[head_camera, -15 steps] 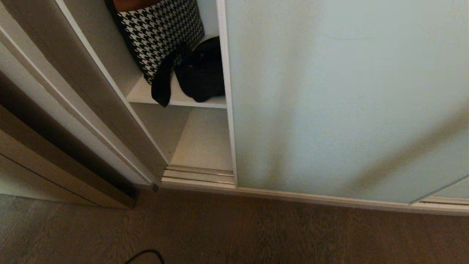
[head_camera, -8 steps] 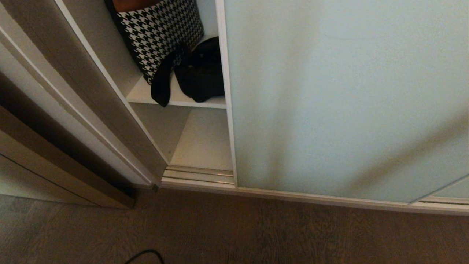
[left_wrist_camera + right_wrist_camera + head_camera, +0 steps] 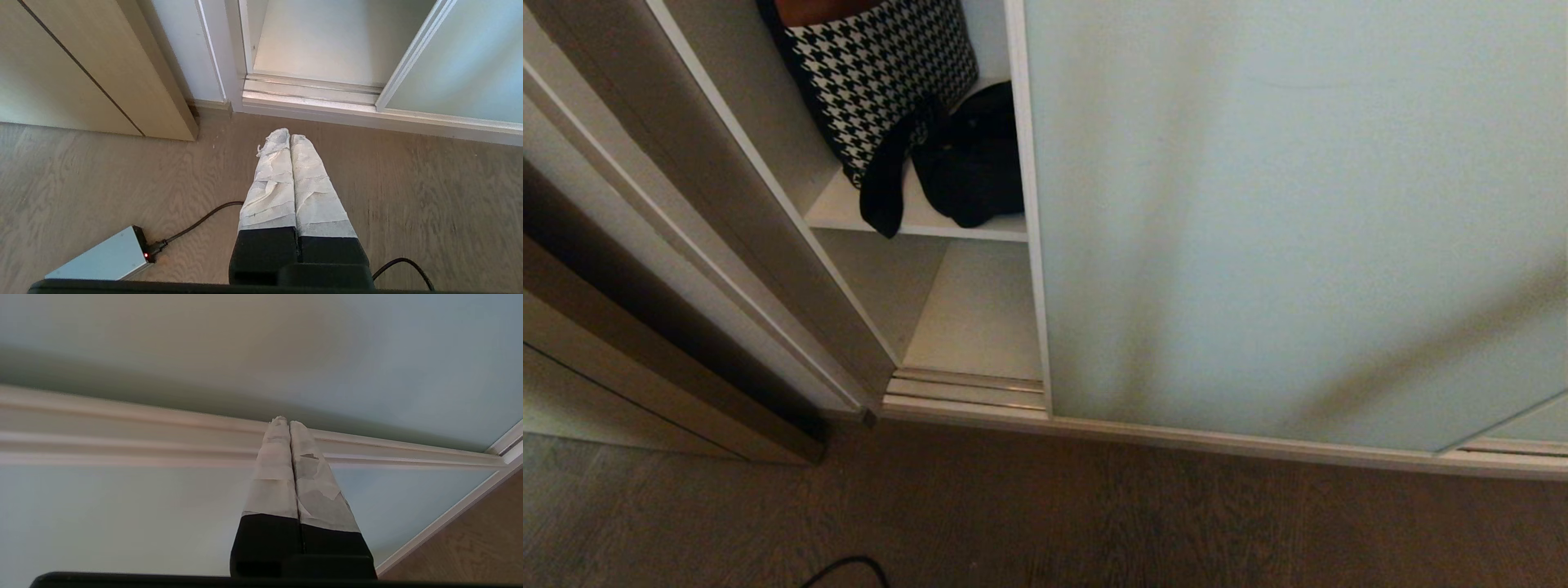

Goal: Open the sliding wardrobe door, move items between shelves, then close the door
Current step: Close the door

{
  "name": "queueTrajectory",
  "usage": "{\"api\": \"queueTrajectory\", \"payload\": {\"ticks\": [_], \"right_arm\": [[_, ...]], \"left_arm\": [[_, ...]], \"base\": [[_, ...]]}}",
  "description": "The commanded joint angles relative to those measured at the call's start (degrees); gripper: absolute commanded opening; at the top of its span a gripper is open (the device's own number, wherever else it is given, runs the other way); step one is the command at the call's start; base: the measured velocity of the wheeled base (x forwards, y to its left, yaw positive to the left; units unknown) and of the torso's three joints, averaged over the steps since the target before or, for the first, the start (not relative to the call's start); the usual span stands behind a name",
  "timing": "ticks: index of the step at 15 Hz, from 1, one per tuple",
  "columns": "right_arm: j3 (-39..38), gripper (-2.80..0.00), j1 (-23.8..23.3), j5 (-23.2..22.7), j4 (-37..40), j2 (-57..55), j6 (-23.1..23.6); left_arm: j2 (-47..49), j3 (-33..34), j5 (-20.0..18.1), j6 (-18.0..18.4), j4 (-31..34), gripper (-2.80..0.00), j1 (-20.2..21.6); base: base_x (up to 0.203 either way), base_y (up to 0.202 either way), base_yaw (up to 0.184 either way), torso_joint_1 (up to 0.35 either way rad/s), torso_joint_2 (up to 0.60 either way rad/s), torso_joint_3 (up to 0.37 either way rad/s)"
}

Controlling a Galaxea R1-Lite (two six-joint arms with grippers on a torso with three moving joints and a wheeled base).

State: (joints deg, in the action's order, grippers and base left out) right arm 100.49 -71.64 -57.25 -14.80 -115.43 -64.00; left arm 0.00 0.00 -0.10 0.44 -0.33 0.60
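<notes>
Both end effectors read as closed on my feeds. Nearest me, my left end effector (image 3: 289, 136) hangs parked over the wooden floor (image 3: 408, 204), taped fingers pressed together and holding nothing, with a cable (image 3: 196, 223) and a small grey box (image 3: 102, 261) lying close beneath it. My right end effector (image 3: 284, 421) is likewise pinched shut and empty, pointing at the sliding wardrobe door (image 3: 1258, 229) near a cream frame rail (image 3: 122, 433).

From here I see the risk in the door. It is only partly open, so the gap is narrow; if I reach in now, the arm could catch the door's frame edge (image 3: 1025, 204). Closed fingertips pushing on smooth glass may also slip rather than slide the panel.

Further in, the black bag (image 3: 968, 163) rests on the upper shelf (image 3: 915, 220), its strap (image 3: 882, 192) drooping over the front edge; a snag there could drag it off. It leans against a houndstooth bag (image 3: 882, 73). Below lies the lower shelf (image 3: 980, 318).

Neither arm shows in my head view, so I cannot tell whether the right fingertips touch the door. The bag's right part is hidden behind the door.
</notes>
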Motion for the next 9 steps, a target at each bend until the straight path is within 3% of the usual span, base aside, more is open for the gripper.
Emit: {"api": "queueTrajectory", "payload": {"ticks": [1, 9], "right_arm": [[0.06, -2.8, 1.54, -0.33, -0.34, -0.64, -0.34], [0.99, -2.8, 4.05, -0.06, -0.72, -2.78, -0.07]], "left_arm": [[0.09, 0.0, 0.01, 0.0, -0.02, -2.8, 0.02], [0.09, 0.0, 0.01, 0.0, -0.02, -2.8, 0.02]], "base": [[0.0, 0.0, 0.0, 0.0, 0.0, 0.0], [0.0, 0.0, 0.0, 0.0, 0.0, 0.0]]}}
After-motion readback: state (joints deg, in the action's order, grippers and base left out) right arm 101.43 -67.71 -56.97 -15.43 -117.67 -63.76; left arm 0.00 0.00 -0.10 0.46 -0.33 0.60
